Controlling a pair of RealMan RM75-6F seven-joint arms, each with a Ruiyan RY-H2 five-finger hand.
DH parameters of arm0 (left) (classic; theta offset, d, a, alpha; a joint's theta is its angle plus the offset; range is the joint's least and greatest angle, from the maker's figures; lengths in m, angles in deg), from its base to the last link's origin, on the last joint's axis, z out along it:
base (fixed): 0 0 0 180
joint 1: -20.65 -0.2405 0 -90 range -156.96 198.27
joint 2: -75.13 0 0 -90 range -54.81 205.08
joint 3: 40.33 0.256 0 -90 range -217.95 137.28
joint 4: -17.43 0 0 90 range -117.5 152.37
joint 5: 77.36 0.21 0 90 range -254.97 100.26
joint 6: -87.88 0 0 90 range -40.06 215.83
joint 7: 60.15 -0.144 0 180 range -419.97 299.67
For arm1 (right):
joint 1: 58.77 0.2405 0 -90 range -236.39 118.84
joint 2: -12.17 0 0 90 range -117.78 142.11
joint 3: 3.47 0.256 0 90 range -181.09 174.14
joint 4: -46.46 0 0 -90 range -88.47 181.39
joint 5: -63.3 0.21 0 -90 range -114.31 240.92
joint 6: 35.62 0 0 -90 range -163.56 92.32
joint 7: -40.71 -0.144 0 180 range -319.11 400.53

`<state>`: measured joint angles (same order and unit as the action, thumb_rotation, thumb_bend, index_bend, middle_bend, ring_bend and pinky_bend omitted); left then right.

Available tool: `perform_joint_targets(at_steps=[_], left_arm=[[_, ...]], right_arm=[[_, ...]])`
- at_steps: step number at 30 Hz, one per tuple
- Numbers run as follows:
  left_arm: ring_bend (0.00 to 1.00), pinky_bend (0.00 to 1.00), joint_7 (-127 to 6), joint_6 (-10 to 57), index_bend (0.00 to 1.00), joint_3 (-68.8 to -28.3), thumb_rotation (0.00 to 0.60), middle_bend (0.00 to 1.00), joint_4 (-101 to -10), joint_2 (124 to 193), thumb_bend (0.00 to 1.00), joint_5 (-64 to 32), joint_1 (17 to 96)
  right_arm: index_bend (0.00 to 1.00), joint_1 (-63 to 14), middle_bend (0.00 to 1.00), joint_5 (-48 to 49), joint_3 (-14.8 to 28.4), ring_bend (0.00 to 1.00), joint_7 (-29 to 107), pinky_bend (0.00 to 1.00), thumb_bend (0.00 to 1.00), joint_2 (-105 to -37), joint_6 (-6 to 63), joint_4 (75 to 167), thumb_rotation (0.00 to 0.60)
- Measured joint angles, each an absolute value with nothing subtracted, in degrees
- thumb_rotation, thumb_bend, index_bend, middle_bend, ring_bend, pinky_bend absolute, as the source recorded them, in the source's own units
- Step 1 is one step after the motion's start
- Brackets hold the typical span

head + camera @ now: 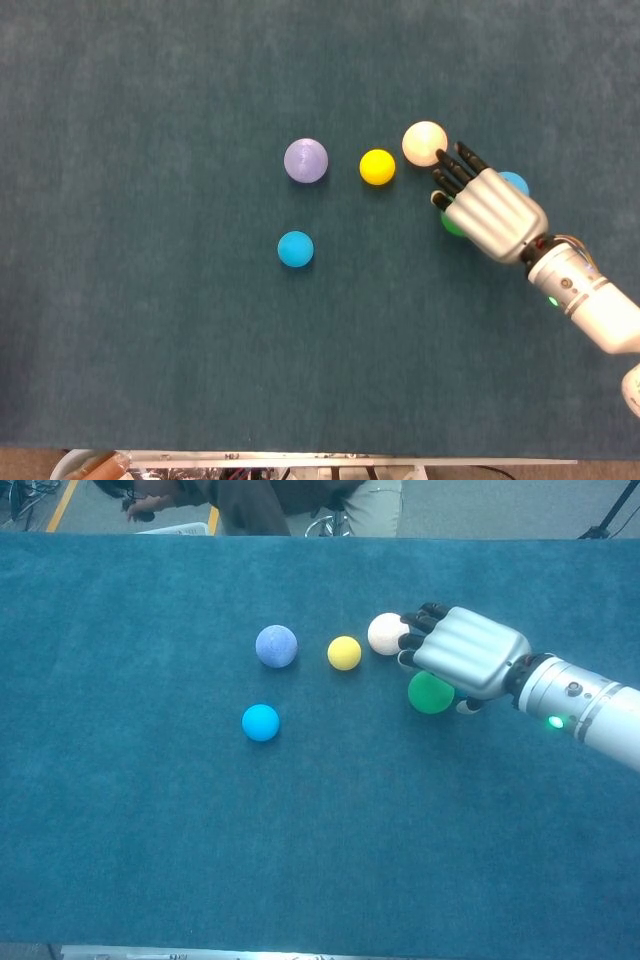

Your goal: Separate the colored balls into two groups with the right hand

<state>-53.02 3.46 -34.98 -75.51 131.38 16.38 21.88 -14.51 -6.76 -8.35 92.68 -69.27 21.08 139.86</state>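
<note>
- Teal felt-like cloth covers the worktop (150, 350), and six small smooth balls lie on it. They look light and hard, so I judge they will roll at the slightest nudge, though the nap of the cloth should slow them.
- None of them looks fragile. Being round and probably slick, each is better cupped from above or swept with the side of the fingers than pinched.
- To the left lie the lavender ball (306, 160), the yellow ball (377, 167) and the darker blue ball (295, 249), well apart from the right hand (490, 212); the yellow one is nearest it.
- The cream-white ball (424, 143) sits just beyond the dark fingertips (452, 172). Whether they touch it I cannot tell.
- The green ball (431, 693) lies under the near edge of the palm, half hidden in the head view and plain in the chest view. It seems to rest on the cloth rather than be gripped.
- A light blue ball (515, 182) peeks out at the far side of the knuckles.
- The right hand is palm down with fingers extended side by side toward the white ball; it appears to have hold of nothing.
- The left hand shows in neither view.
</note>
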Motion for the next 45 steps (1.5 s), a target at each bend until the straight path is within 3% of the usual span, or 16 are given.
perform_joint_targets(at_steps=[8, 19, 33, 45], left_arm=[[0.21, 0.20, -53.25, 3.39, 0.32, -34.99, 0.600, 0.21, -75.81, 131.11, 0.44, 16.28, 21.89], [0.21, 0.20, -53.14, 2.46, 0.32, -34.68, 0.600, 0.21, -75.82, 130.86, 0.44, 16.09, 21.08], [0.21, 0.20, -52.19, 1.69, 0.32, -34.43, 0.600, 0.21, -75.02, 130.57, 0.44, 15.45, 20.04], [0.21, 0.20, -51.48, 1.77, 0.32, -34.47, 0.600, 0.21, -74.93, 130.27, 0.44, 15.49, 20.00]], right_arm=[[0.31, -14.26, 0.22, -4.82, -4.37, 0.05, 86.68, 0.11, 0.06, -68.28, 20.57, 143.03, 0.600], [0.36, -7.85, 0.22, 8.87, 2.79, 0.05, 91.23, 0.11, 0.06, -71.73, 17.96, 142.77, 0.600], [0.37, 0.37, 0.23, 22.90, 4.62, 0.05, 99.34, 0.11, 0.06, -81.37, 18.04, 132.73, 0.600], [0.39, 3.83, 0.23, 26.79, 3.80, 0.05, 100.96, 0.11, 0.06, -86.36, 17.72, 126.07, 0.600]])
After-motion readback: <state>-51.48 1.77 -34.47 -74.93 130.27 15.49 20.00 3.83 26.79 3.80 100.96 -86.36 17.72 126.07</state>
